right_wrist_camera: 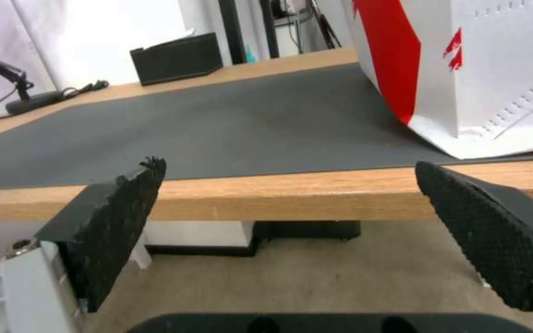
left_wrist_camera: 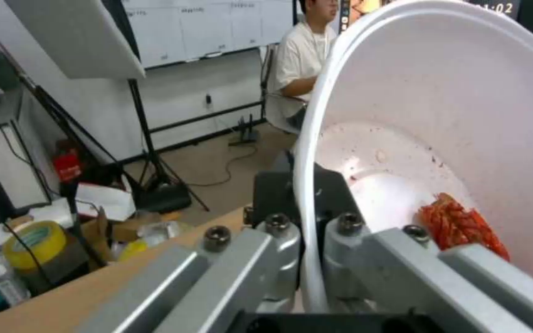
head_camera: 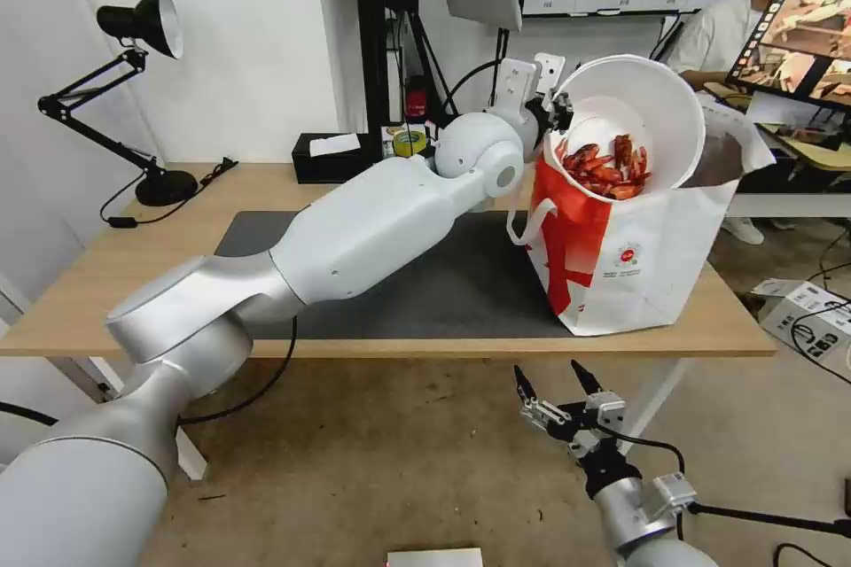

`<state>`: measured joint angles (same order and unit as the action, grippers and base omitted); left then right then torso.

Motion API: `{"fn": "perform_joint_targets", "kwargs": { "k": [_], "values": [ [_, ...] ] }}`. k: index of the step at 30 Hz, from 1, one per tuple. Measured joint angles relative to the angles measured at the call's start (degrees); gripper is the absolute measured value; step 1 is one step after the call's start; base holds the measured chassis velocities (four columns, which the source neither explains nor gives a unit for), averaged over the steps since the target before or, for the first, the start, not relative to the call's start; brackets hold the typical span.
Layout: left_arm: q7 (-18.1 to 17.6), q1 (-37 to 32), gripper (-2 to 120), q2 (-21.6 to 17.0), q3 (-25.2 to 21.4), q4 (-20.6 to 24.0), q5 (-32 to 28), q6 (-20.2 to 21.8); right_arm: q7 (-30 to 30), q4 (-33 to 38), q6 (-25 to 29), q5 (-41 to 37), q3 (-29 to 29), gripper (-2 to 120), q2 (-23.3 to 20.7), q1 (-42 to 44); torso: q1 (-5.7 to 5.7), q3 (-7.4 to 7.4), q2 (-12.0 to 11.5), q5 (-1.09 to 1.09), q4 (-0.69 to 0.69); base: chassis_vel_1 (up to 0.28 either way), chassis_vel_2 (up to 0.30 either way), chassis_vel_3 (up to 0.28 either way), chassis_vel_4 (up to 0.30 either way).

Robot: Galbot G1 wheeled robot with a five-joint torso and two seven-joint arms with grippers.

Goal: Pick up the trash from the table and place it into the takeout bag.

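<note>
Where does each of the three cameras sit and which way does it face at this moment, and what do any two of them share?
Head view: on the robot's head, looking down at the table; left arm reaches across to the takeout bag, right gripper hangs open below the table edge.
Left wrist view: on the left arm, facing the white bowl; left gripper clamps its rim.
Right wrist view: on the right arm, looking level across the mat.
Shared: head and right wrist views show the bag and black tissue box.

Bowl (head_camera: 660, 102) is showing smooth white plastic. Table (head_camera: 106, 283) is looking like matt light wood, mat (head_camera: 461, 283) matt grey. Right pads (right_wrist_camera: 118, 217) are looking rough, knurled black.
</note>
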<state>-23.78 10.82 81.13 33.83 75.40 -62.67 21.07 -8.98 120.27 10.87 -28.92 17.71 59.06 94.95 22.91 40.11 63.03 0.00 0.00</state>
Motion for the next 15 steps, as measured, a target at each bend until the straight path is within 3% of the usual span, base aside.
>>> {"fn": "perform_joint_targets", "kwargs": {
  "k": [15],
  "values": [
    [0.72,0.83,56,-0.25,0.26,0.61,-0.38,-0.33,0.0,0.0,0.0,0.0,0.0,100,0.0,0.0,0.0,0.0,0.0,0.0,0.0,0.0,0.0,0.0,0.0]
  ]
}}
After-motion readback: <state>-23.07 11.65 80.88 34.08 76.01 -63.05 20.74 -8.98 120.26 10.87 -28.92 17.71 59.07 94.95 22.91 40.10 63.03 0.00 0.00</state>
